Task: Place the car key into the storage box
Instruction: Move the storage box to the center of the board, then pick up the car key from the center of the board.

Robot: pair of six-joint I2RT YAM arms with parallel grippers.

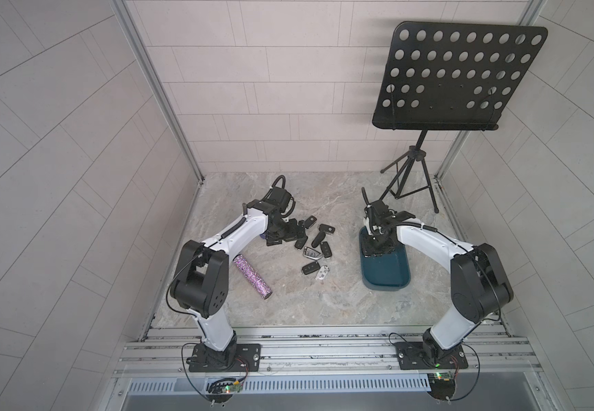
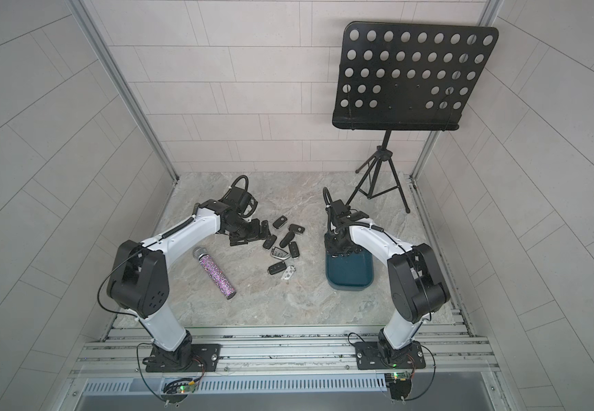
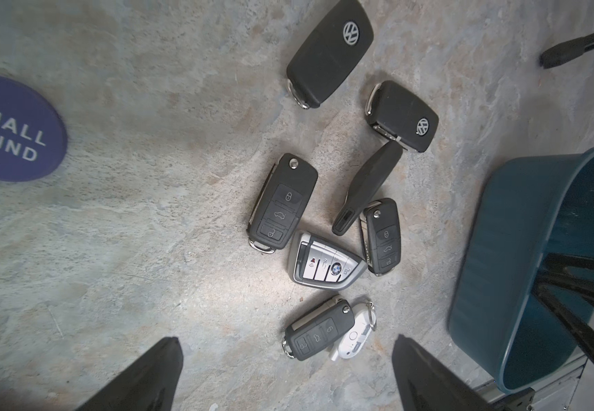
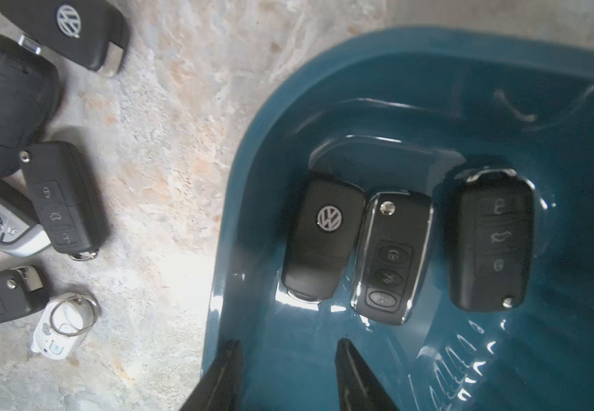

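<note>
Lying lengthwise in storage box, three parallel car keys

Glossy teal plastic storage box, matt black car keys

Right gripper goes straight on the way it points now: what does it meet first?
Probably the storage box floor, just short of the badged car key lying inside; the right gripper is open and empty. Depth is unclear.

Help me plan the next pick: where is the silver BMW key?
In both top views the silver BMW key lies on the table, left of the storage box, between two black flip keys.
</note>
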